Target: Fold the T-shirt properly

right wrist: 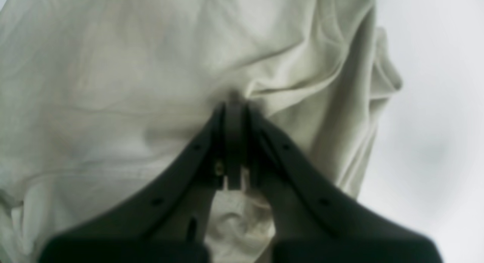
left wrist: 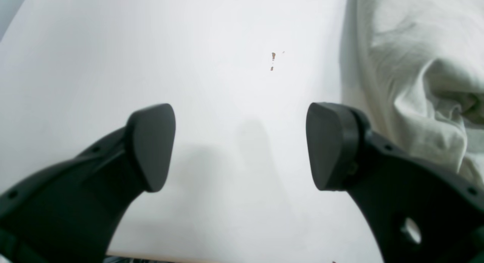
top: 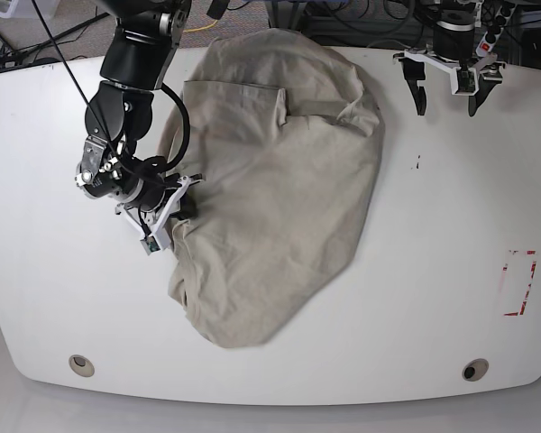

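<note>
The T-shirt (top: 279, 180) looks light, soft and limp, so it will sag and bunch wherever lifted; stitched hems, sleeve edges or shoulder seams seem the surest holds. Plain khaki and wrinkled, it lies crumpled mid-worktop (top: 451, 271). At its nine o'clock edge the right gripper (right wrist: 235, 104) has its jaws pinched on cloth; the left gripper (top: 446, 90), at two o'clock, hangs wide and empty.
</note>
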Robot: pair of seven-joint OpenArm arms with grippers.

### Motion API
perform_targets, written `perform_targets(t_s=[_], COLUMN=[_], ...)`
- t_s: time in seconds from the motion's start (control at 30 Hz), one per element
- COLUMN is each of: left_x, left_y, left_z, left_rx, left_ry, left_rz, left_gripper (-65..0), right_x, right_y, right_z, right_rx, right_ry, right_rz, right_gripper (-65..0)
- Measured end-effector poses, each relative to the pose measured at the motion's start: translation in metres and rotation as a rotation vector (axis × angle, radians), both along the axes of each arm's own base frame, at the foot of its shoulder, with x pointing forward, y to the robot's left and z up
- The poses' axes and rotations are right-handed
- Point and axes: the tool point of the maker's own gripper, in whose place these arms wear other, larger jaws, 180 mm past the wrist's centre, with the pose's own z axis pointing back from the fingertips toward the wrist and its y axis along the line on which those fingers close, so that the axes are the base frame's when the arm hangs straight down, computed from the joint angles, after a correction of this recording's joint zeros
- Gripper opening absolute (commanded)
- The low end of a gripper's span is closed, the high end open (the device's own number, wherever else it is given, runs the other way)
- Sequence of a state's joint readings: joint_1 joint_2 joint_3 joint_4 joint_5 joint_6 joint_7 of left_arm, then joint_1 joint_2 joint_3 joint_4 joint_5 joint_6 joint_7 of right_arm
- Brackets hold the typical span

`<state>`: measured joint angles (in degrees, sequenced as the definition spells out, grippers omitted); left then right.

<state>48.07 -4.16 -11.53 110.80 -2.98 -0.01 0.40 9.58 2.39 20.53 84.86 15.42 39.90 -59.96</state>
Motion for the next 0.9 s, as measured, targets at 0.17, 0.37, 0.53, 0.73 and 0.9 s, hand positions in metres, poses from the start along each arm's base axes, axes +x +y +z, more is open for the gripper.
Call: perform_targets(t_s=[0.17,0.37,0.53,0.73,0.9], left_x=[0.001,0.006,0.002,-0.002,-0.008], left_y=[-0.018,-0.058,-0.077,-0.107,-0.141], left_z=[-0.003,0.004,0.001,0.000,0.001], left_rx=[-0.037,-0.112,-0.152,-0.196,-0.247], left_ry=[0.004,-0.017,-0.006,0.007,0.018], left_rz=[-0.036,-0.113,-0.145,-0.236,-0.344], left_gripper=[-14.4,-14.4,-14.4,-14.4,-14.4], right_x=[0.031,0.078,0.103,0.119,0.124], right_y=[-0.003,-0.004,0.003,0.034,0.051], right_z=[0.046,0.117,0.162,0.216,0.247], right_rx=[-0.025,-0.032,-0.056,-0.104,-0.135], right_ry=[-0.136,-0.320,-0.418,-0.552,-0.628], right_rz=[-0.002,-0.005,0.025,0.124,0.179], right_gripper=[-65.0,-65.0,-65.0,-65.0,-65.0])
